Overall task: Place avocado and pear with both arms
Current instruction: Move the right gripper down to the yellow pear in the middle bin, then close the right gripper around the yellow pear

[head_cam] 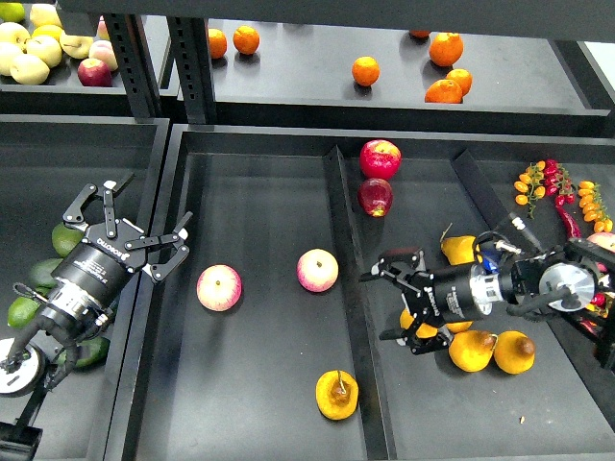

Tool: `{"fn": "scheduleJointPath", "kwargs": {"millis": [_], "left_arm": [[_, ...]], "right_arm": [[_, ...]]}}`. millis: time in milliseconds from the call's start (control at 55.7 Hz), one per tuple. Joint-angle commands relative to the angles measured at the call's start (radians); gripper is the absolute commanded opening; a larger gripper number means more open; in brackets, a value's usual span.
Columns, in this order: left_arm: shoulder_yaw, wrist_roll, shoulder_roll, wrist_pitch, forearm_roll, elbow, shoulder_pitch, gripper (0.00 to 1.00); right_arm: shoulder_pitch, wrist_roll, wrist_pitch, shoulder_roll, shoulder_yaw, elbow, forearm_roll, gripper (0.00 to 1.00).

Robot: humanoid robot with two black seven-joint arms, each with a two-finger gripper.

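Several yellow-orange pears lie in the right compartment: one at the back [459, 250], two at the front [473, 351] [514, 352]. Two more pears are partly hidden under my right gripper [379, 307]. That gripper is open, lying low and pointing left, with its jaws above these pears. Another pear [337, 395], with a brown stem patch, lies alone in the middle compartment. My left gripper [144, 213] is open and empty, above the wall between the left bin and the middle compartment. A dark green avocado [88, 351] shows partly under my left arm.
Lighter green avocados [67, 236] [19, 309] lie in the left bin. Two pink apples [219, 287] [317, 270] sit in the middle compartment and two red apples [381, 158] [375, 196] behind the pears. Oranges [365, 70] are on the back shelf, chillies and small fruit [567, 197] far right.
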Motion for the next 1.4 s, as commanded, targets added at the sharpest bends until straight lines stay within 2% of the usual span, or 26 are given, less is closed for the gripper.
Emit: {"fn": "scheduleJointPath", "kwargs": {"millis": [0, 287, 646, 1077, 1382], "left_arm": [[0.002, 0.001, 0.000, -0.003, 0.000, 0.001, 0.000, 1.00], [0.008, 0.001, 0.000, -0.011, 0.000, 0.001, 0.000, 1.00], [0.011, 0.001, 0.000, -0.011, 0.000, -0.002, 0.001, 1.00], [0.011, 0.001, 0.000, -0.011, 0.000, 0.000, 0.000, 1.00], [0.019, 0.001, 0.000, -0.012, 0.000, 0.000, 0.001, 1.00]], "right_arm": [[0.002, 0.000, 0.000, 0.045, -0.052, -0.009, -0.036, 1.00], [0.020, 0.000, 0.000, 0.140, -0.176, -0.128, -0.128, 1.00], [0.014, 0.000, 0.000, 0.278, -0.190, -0.305, -0.174, 1.00], [-0.005, 0.000, 0.000, 0.347, -0.176, -0.398, -0.177, 1.00], [-0.020, 0.000, 0.000, 0.358, -0.178, -0.402, -0.177, 1.00]]}}
